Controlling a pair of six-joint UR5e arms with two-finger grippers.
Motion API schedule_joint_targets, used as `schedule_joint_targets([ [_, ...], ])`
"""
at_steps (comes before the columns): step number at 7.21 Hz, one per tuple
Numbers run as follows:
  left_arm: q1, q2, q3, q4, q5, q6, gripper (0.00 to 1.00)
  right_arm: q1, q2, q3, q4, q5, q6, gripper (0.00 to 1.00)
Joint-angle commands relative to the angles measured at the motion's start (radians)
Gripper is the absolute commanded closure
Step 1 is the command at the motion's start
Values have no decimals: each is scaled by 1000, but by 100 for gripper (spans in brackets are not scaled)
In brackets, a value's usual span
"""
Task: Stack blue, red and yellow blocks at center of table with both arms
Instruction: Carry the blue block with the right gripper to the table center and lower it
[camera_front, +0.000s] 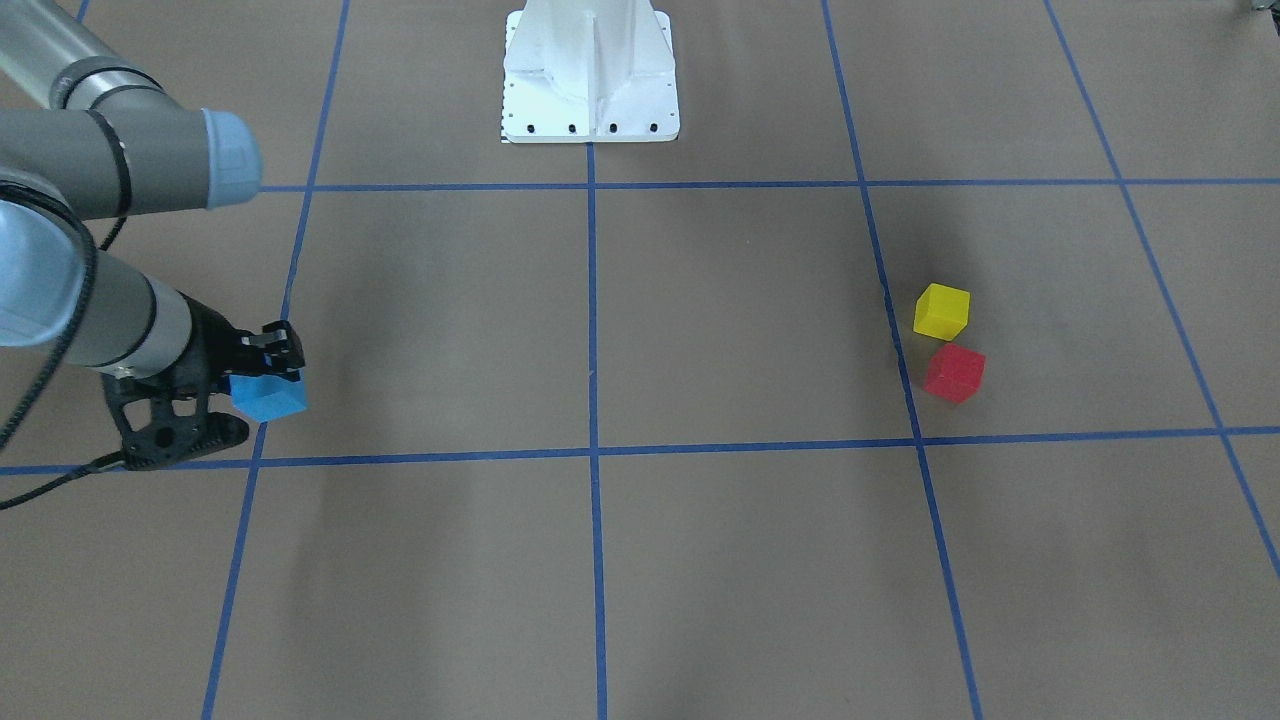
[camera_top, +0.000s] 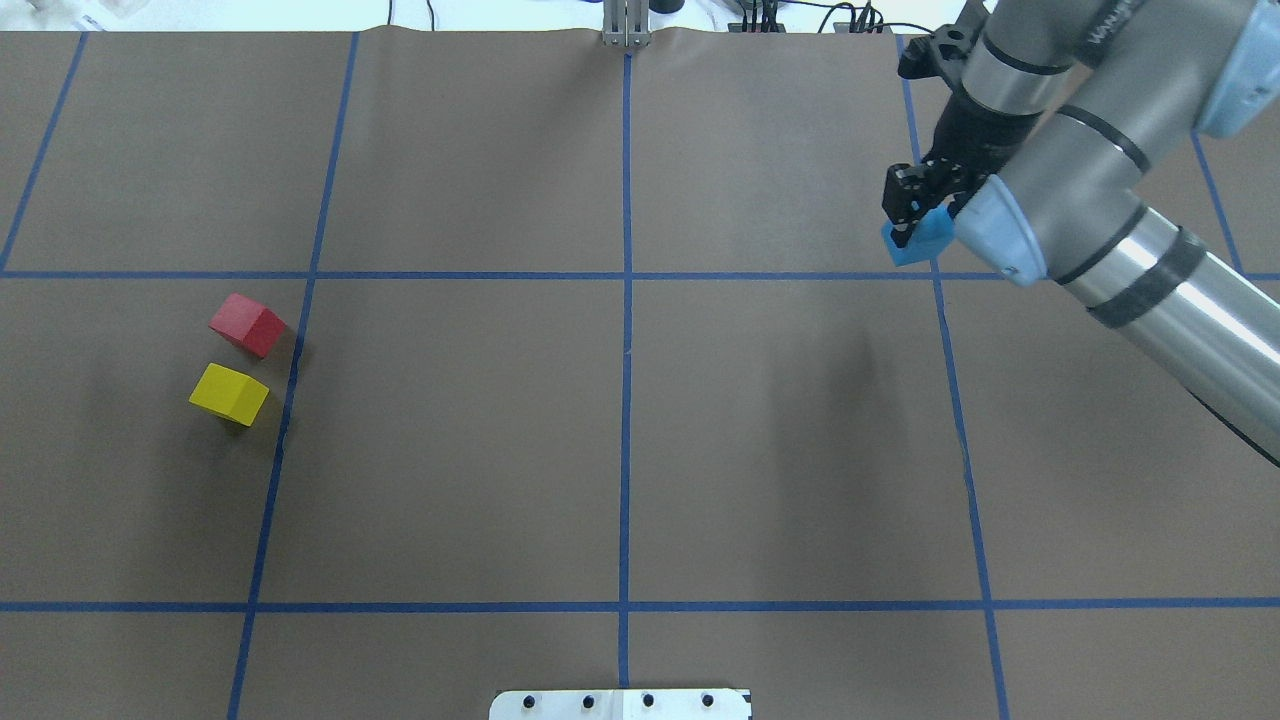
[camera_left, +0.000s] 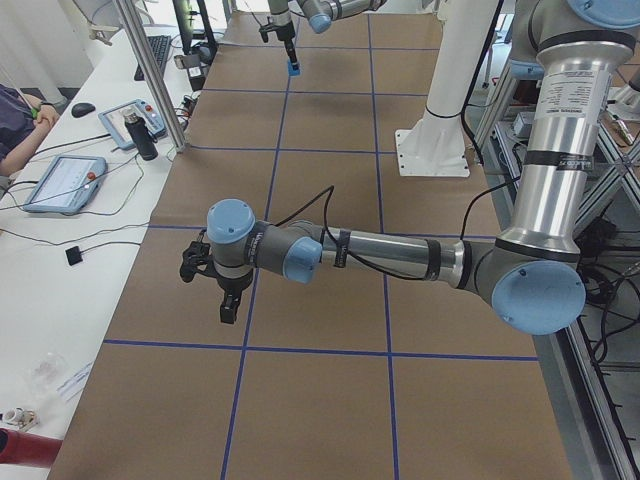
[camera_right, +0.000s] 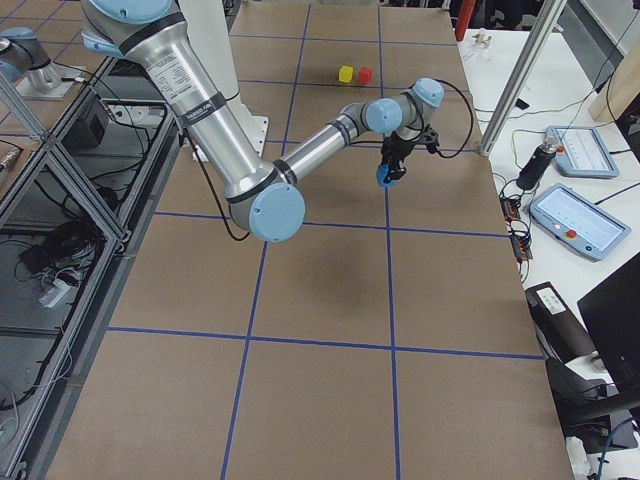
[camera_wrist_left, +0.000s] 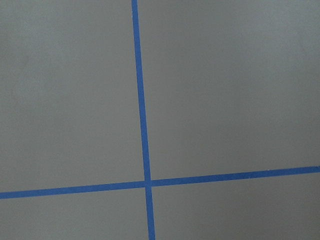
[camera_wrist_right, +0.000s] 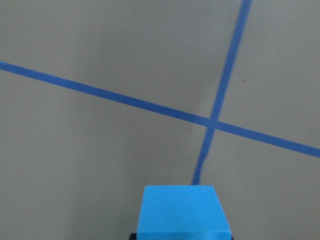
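My right gripper (camera_front: 266, 382) is shut on the light blue block (camera_front: 270, 396) and holds it above the table (camera_front: 700, 330), over a tape crossing on my right side. The right wrist view shows the blue block (camera_wrist_right: 183, 210) at its bottom edge, with the tape cross above it in the picture. The overhead view shows the same grip (camera_top: 914, 226). The red block (camera_front: 954, 372) and the yellow block (camera_front: 942, 311) sit close together on the table on my left side, apart from both grippers. My left gripper (camera_left: 228, 306) shows only in the exterior left view, hanging high over the table; whether it is open or shut I cannot tell.
The white pedestal base (camera_front: 590, 80) stands at the middle of the robot's edge. Along the operators' side stand metal posts (camera_left: 150, 80) and a desk with tablets (camera_left: 62, 182); a person's arm (camera_left: 18, 130) rests there. The left wrist view shows only bare table and tape lines.
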Motion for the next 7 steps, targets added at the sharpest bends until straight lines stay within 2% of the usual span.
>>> schedule_joint_targets([
  [1, 2, -8, 33, -2, 0, -1, 0, -113, 237, -232, 74, -38, 206, 100],
  [2, 2, -12, 47, -39, -1, 2, 0, -170, 262, -300, 215, -52, 332, 100],
  [3, 2, -6, 69, -104, -1, 1, 0, -234, 315, -383, 287, -120, 426, 100],
  [4, 2, -8, 92, -126, -1, -1, 0, -265, 351, -418, 296, -156, 443, 100],
  [7, 2, -11, 97, -128, -1, -5, 0, -322, 371, -437, 360, -162, 571, 100],
])
